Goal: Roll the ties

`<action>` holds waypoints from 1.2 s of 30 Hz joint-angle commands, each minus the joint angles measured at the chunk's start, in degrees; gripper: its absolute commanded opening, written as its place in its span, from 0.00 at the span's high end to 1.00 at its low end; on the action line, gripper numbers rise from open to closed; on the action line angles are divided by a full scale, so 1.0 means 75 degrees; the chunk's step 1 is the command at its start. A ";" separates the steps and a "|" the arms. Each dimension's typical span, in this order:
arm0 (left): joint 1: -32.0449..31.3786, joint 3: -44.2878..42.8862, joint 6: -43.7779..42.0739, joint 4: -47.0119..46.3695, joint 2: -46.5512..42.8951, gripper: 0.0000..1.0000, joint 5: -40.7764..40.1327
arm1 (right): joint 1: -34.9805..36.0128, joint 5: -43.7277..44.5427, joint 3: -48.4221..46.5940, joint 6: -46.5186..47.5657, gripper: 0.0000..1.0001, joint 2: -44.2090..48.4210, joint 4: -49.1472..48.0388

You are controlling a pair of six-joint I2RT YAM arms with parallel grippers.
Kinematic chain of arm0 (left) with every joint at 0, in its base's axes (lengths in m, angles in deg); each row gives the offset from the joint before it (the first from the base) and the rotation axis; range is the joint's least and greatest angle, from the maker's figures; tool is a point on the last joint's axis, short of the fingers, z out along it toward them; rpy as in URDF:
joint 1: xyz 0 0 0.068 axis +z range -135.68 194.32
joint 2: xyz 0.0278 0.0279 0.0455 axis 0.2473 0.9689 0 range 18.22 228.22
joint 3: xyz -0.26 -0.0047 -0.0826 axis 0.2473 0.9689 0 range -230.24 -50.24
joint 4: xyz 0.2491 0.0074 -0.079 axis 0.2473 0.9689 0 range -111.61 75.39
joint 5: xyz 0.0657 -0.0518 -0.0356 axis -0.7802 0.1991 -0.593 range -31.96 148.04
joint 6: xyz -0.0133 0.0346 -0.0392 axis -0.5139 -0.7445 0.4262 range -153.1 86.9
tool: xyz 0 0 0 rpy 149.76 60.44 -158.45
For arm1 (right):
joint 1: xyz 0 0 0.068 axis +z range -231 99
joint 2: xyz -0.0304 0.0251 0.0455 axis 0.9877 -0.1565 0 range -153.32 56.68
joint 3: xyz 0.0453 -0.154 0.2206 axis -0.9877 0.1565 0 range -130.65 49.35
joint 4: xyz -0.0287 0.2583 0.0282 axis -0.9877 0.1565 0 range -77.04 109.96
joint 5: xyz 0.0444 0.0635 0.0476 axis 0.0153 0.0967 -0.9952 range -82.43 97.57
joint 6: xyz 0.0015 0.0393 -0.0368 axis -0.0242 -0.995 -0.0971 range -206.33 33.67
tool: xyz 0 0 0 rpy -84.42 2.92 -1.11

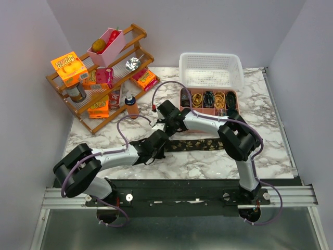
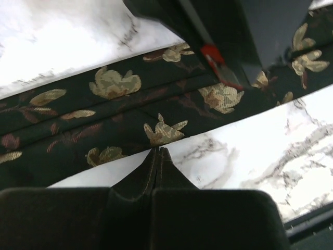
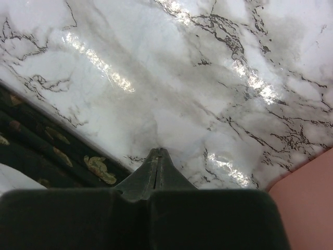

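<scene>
My top camera looks down from above and behind my bases onto the whole marble table [image 1: 208, 165], while my two wrist cameras hover very near it, looking along their fingers [image 2: 146, 174], and all three share the flowered tie [image 1: 200, 144]

A robot lab cell: plain white walls [image 1: 208, 26] box in a marble bench [image 1: 208, 166]. Two arms [image 1: 112, 156] are bolted to a metal rail [image 1: 291, 195] at its near edge. A snack rack [image 1: 138, 32] and a basket [image 1: 210, 56] stand staged at its far edge.
</scene>
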 commanded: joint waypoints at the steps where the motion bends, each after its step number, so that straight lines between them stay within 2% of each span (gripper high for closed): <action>1: 0.0018 0.0179 -0.0247 0.0697 0.0390 1.00 -0.1081 | 0.0238 -0.0665 0.0340 0.0263 0.99 -0.0191 -0.0089; 18: 0.0136 -0.0043 -0.0517 0.0158 0.0238 1.00 -0.1854 | 0.0284 -0.1357 0.0668 0.0462 0.99 -0.0343 -0.0242; 29: 0.0323 -0.0289 -0.0739 -0.0124 0.0542 1.00 -0.1621 | 0.0296 -0.1333 0.0633 0.0544 0.99 -0.0284 -0.0242; 32: 0.0335 -0.0278 -0.0798 -0.0089 0.0531 1.00 -0.1574 | 0.0285 -0.1100 0.0610 0.0509 0.99 -0.0261 -0.0242; 36: 0.0358 -0.0102 -0.0810 0.0145 -0.0123 1.00 -0.1761 | 0.0296 -0.0351 0.0458 0.0299 0.99 -0.0168 -0.0242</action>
